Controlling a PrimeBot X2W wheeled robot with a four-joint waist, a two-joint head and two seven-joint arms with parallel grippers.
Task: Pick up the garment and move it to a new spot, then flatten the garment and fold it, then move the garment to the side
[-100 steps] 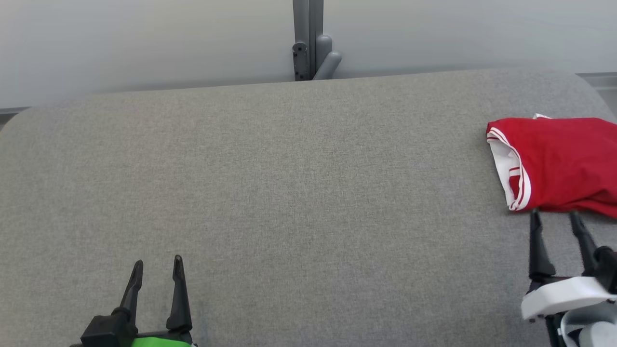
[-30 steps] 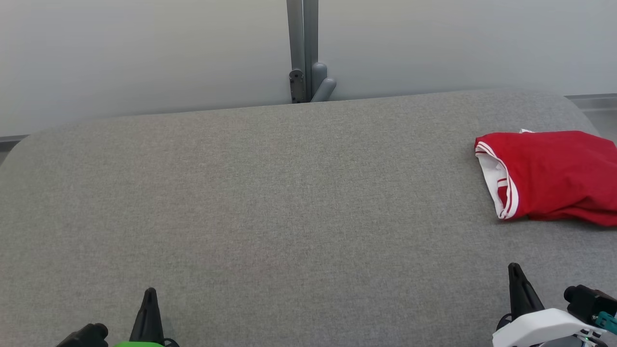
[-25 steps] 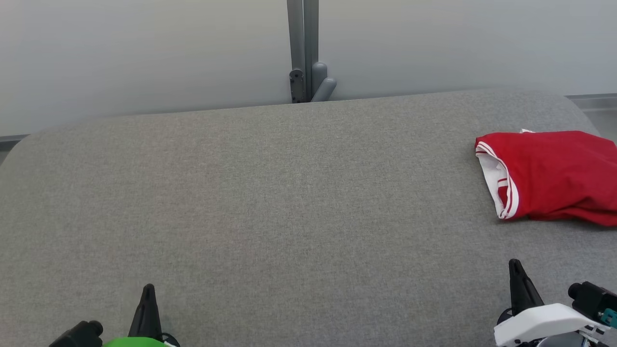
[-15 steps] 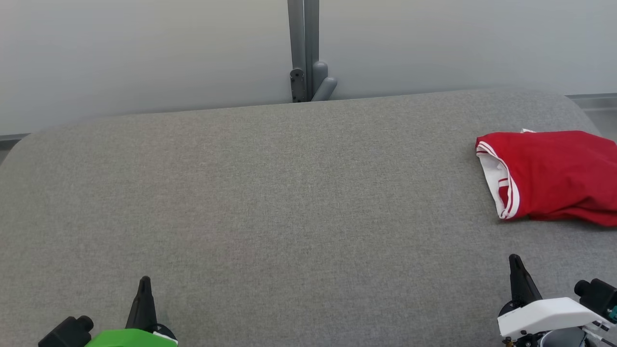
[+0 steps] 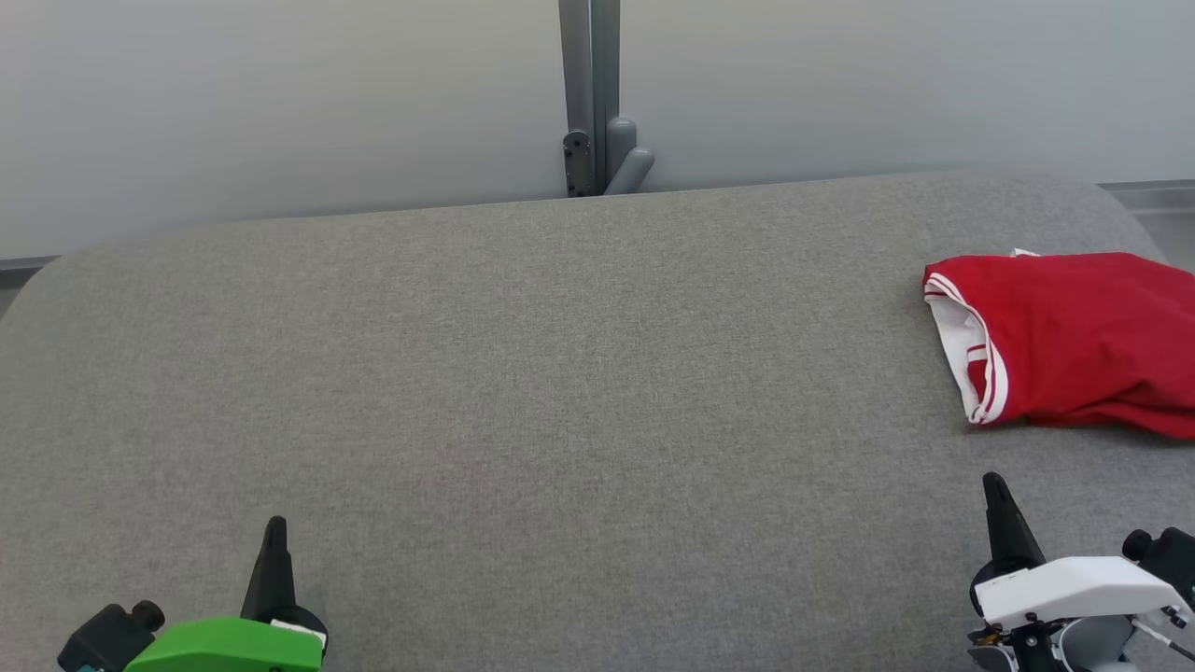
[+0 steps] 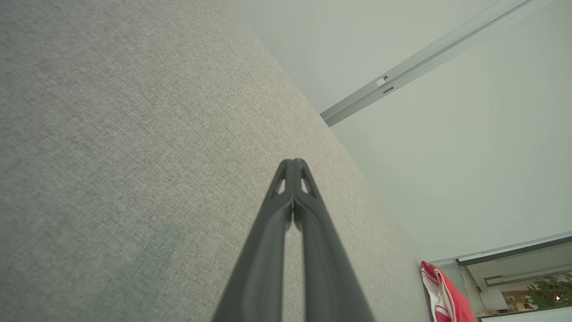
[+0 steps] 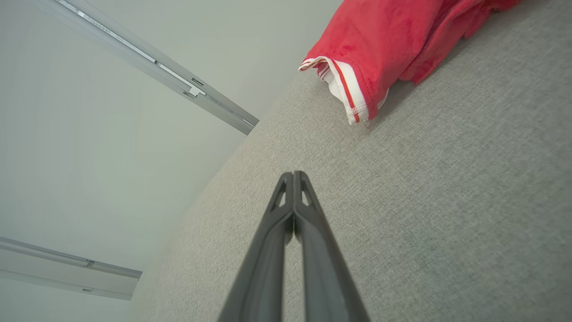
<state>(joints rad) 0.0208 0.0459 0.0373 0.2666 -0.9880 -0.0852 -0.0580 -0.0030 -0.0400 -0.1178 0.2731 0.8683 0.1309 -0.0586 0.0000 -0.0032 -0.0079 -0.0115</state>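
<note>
With fingers pressed together and empty, the left gripper (image 5: pixel 274 534) and right gripper (image 5: pixel 993 493) hover low over the grey padded surface (image 5: pixel 560 392), and since the folded red garment (image 5: pixel 1074 336) lies apart at its right edge, the move-aside step looks done and only parking the arms seems called for.

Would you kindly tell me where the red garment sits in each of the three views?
Head view: red garment at the right edge, mid-height.
Left wrist view: red garment in the bottom right corner.
Right wrist view: red garment at the top right.
Shared landmark: the grey wall rail.
</note>
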